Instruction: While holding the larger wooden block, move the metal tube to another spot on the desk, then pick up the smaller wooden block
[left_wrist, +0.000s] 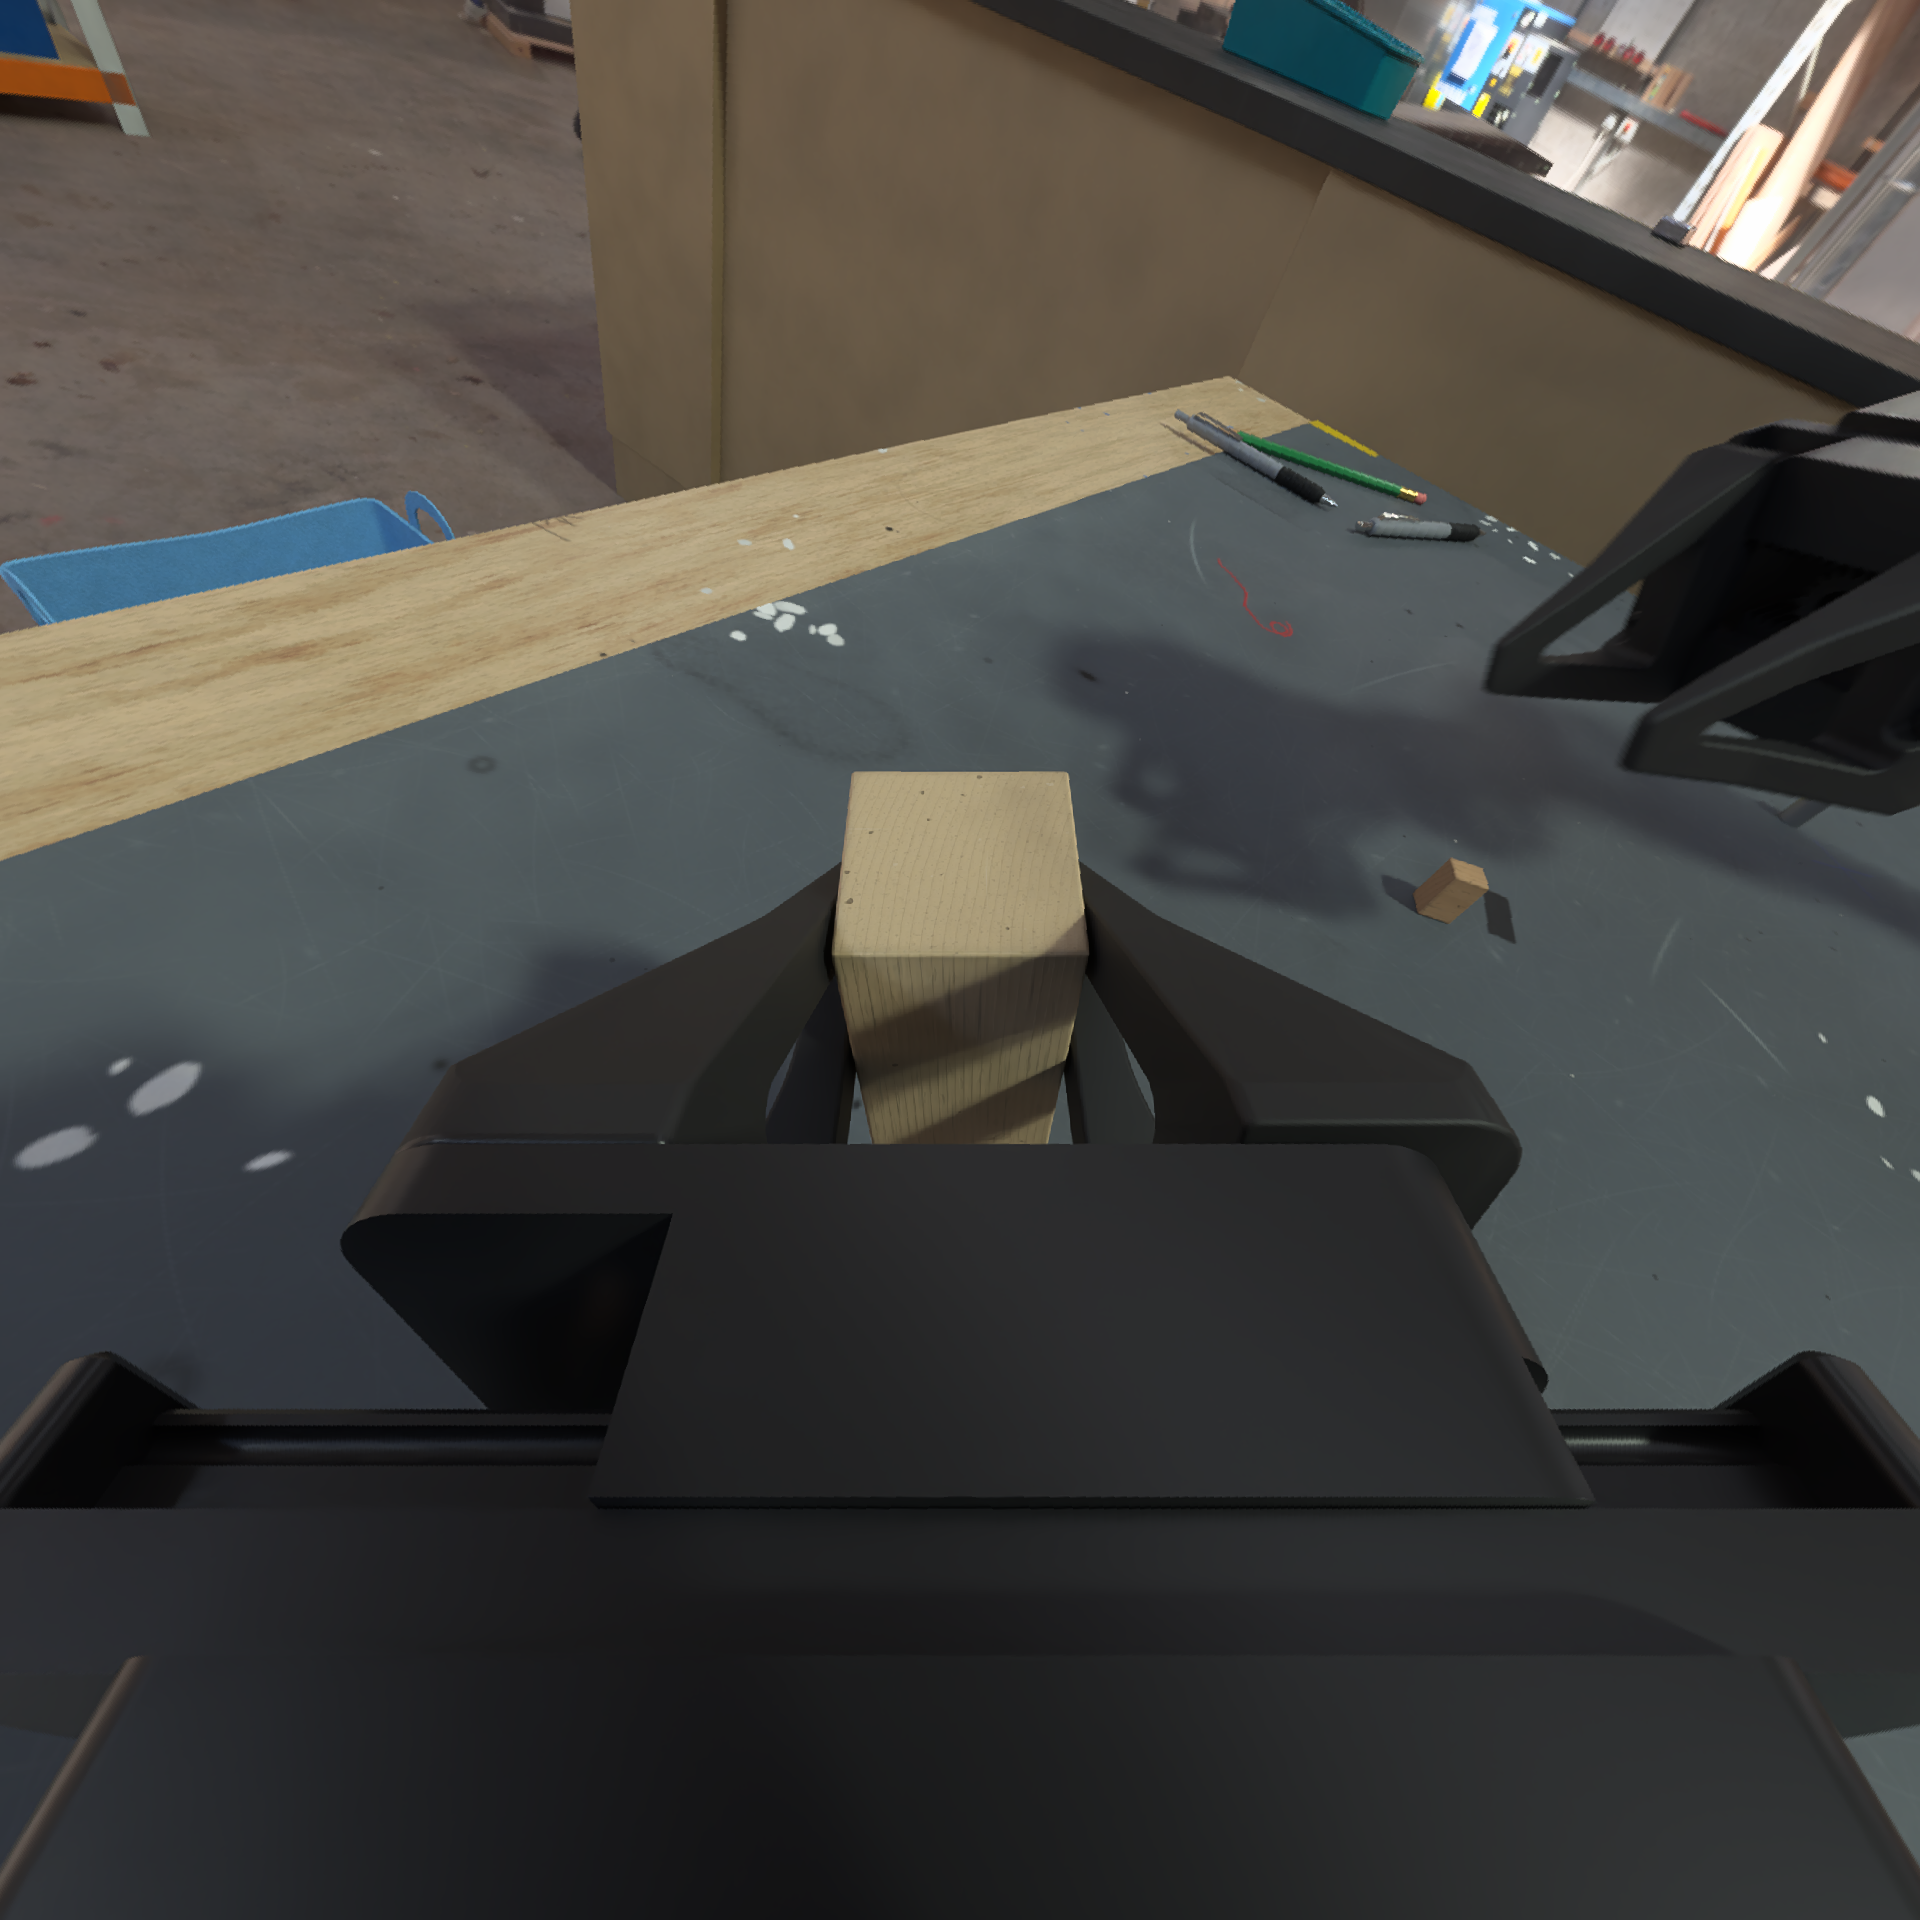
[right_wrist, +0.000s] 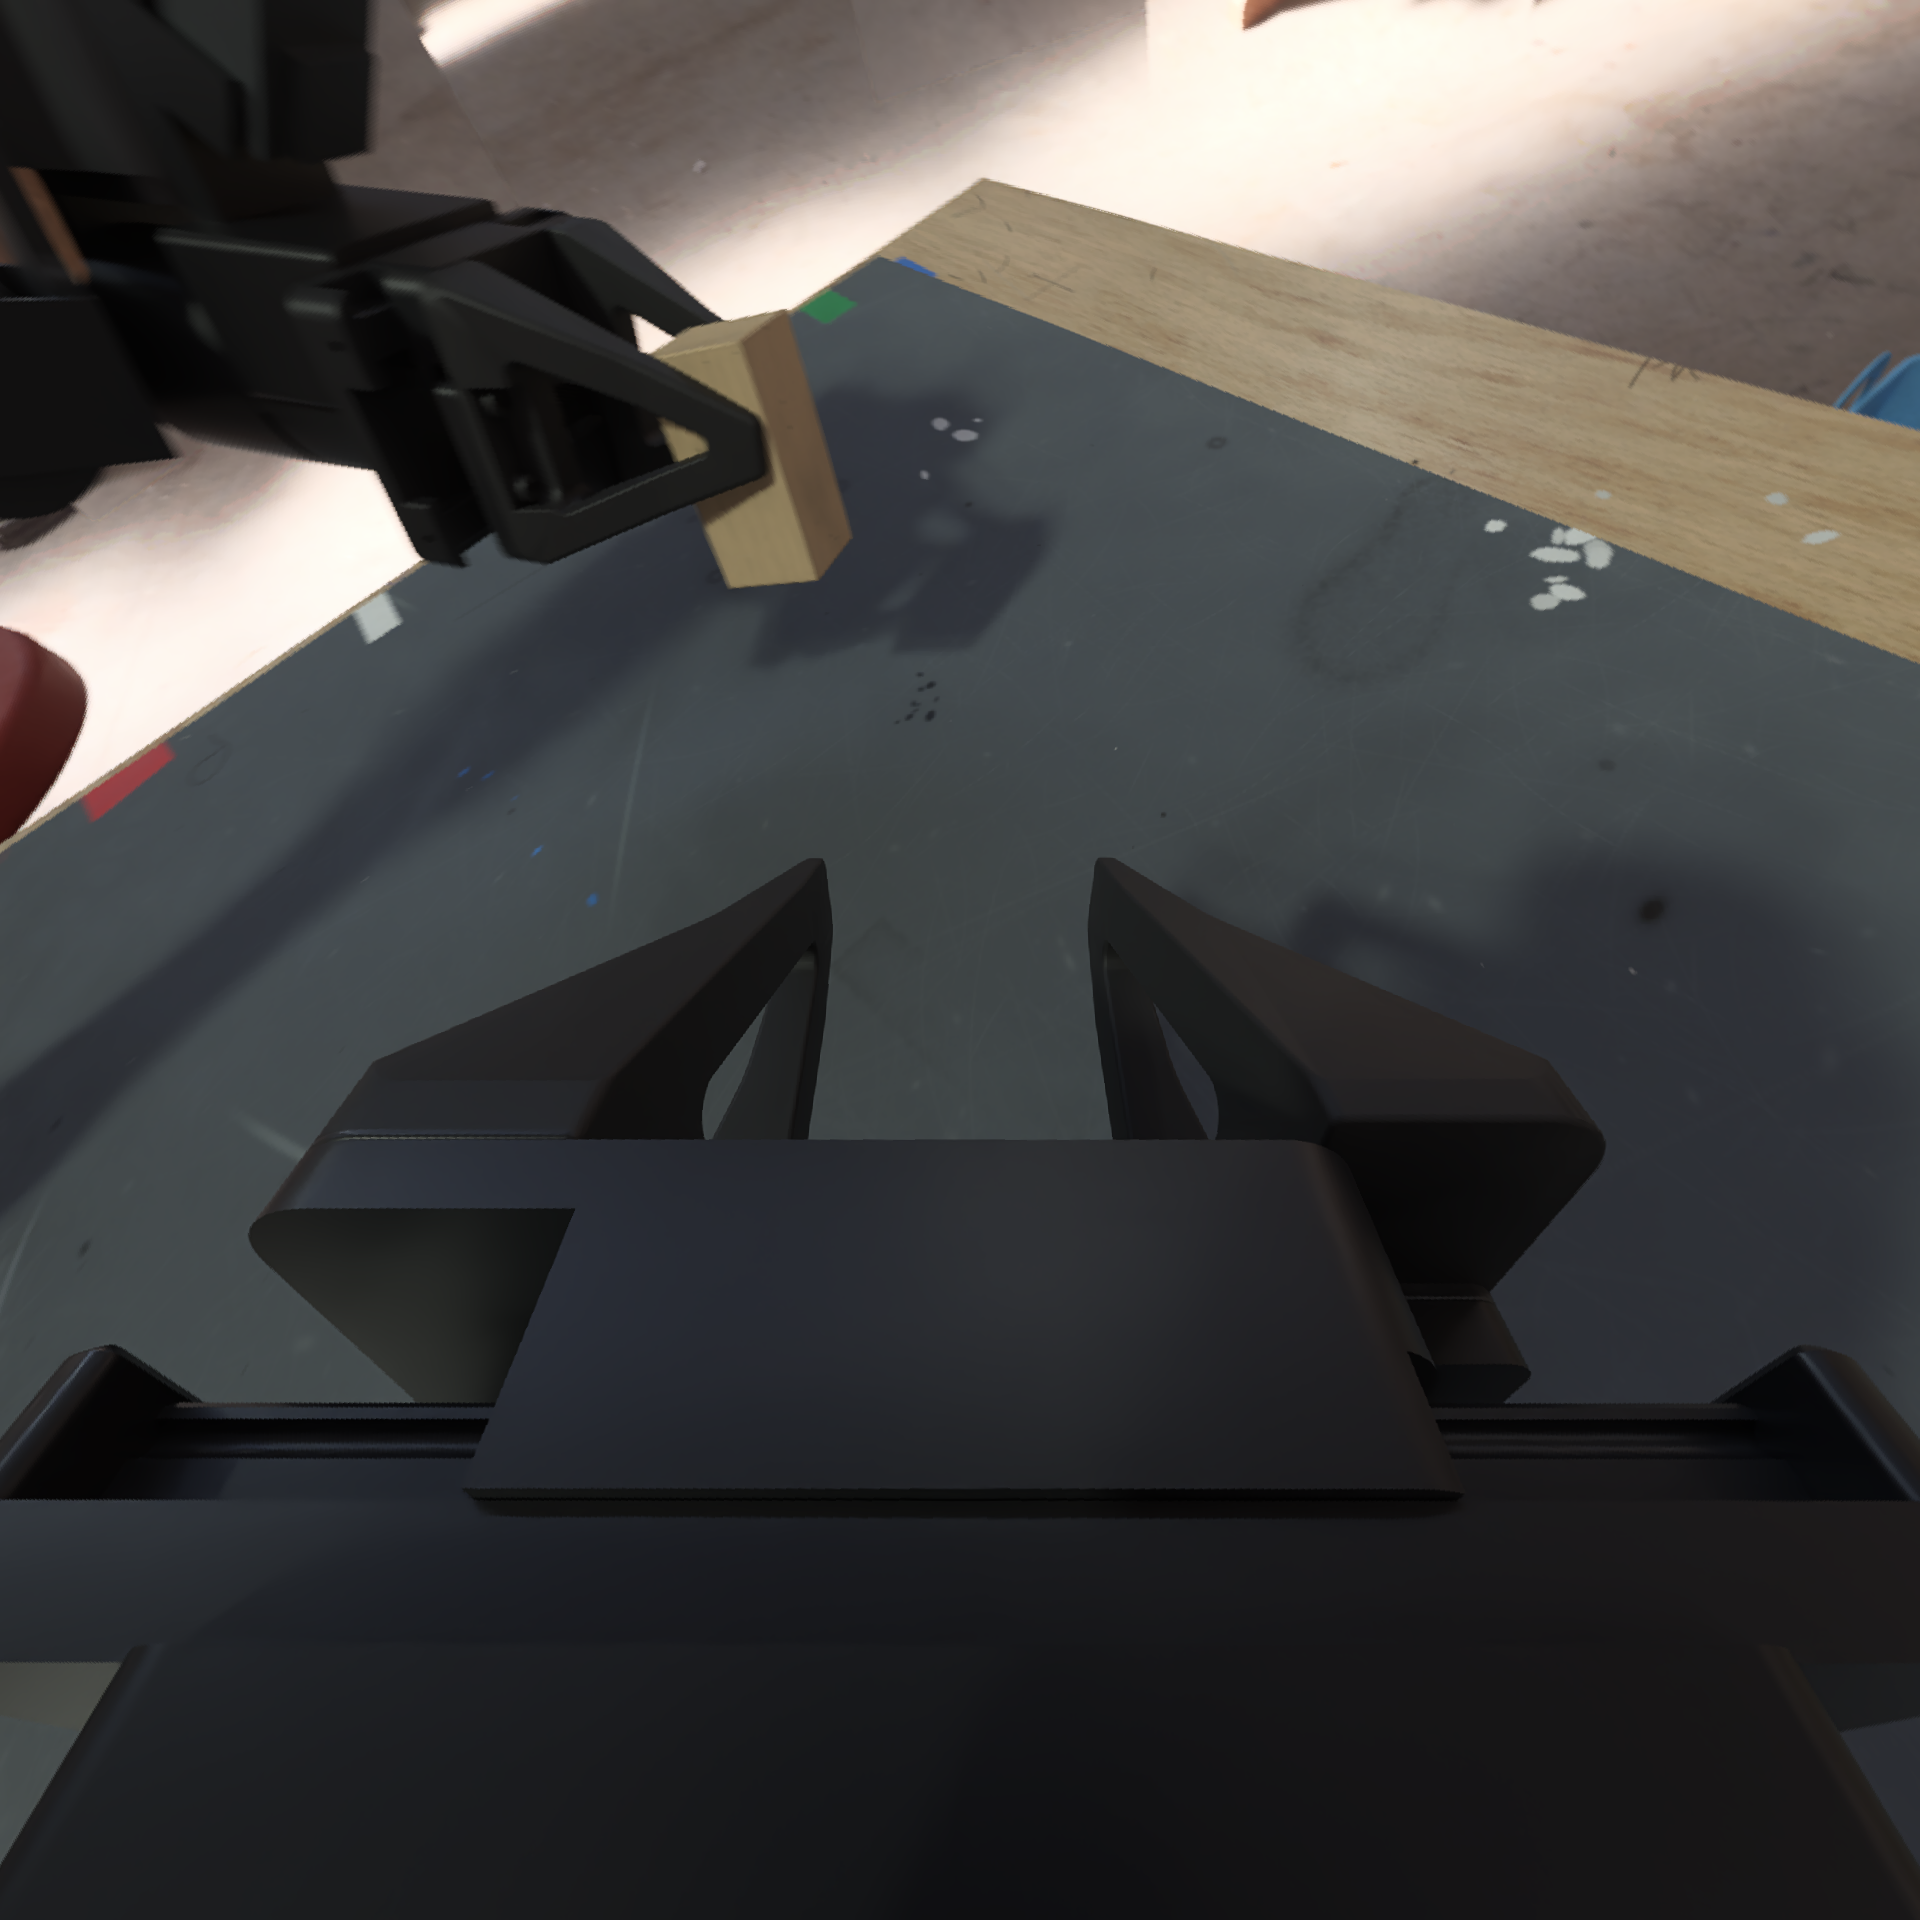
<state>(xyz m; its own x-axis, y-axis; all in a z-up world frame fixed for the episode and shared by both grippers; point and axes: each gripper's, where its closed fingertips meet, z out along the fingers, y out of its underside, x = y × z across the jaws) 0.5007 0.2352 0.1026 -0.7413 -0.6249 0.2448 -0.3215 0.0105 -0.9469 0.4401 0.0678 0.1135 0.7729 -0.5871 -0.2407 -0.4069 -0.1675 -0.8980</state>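
My left gripper (left_wrist: 961, 914) is shut on the larger wooden block (left_wrist: 961, 883), a pale upright bar held above the grey mat (left_wrist: 520, 935). It also shows in the right wrist view (right_wrist: 743, 457), holding the block (right_wrist: 790, 447) at the upper left. The smaller wooden block (left_wrist: 1451, 890) lies on the mat to the right. My right gripper (right_wrist: 961, 883) is open and empty over bare mat (right_wrist: 1247, 727). It also shows in the left wrist view (left_wrist: 1564, 717) at the right edge, beyond the small block. A grey metal sliver (left_wrist: 1803, 812) shows under it; I cannot tell whether it is the tube.
Pens and a green pencil (left_wrist: 1299, 468) and a marker (left_wrist: 1418, 530) lie at the mat's far corner. A wooden desk border (left_wrist: 416, 644) runs along the mat. A blue tub (left_wrist: 208, 561) sits past the desk edge. A red object (right_wrist: 31, 717) is at the left edge.
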